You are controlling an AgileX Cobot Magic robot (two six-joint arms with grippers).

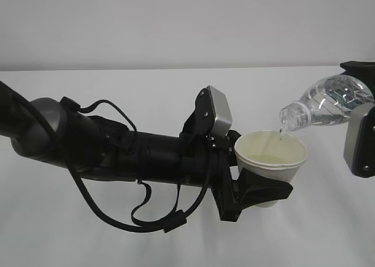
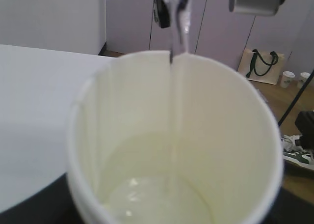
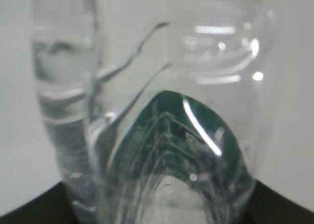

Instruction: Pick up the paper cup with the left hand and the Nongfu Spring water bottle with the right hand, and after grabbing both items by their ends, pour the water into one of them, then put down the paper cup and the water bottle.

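Note:
The white paper cup [image 1: 270, 161] is held upright above the table, my left gripper [image 1: 258, 192] shut on its lower part. Its cream inside [image 2: 176, 135] fills the left wrist view, with a pool of water [image 2: 157, 199] at the bottom. The Nongfu Spring water bottle [image 1: 328, 103] is tilted neck-down to the left, its mouth over the cup's right rim. A thin stream of water [image 2: 179, 86] runs from it into the cup. My right gripper [image 1: 360, 132] is shut on the bottle's base end at the frame's right edge. The bottle [image 3: 147, 111] fills the right wrist view, green label showing through.
The white table [image 1: 117, 243] lies under both arms, with a plain pale wall behind. The left arm [image 1: 117, 150] with its cables stretches across the left half of the exterior view. Beyond the cup, the left wrist view shows a bag [image 2: 260, 67] on a wooden floor.

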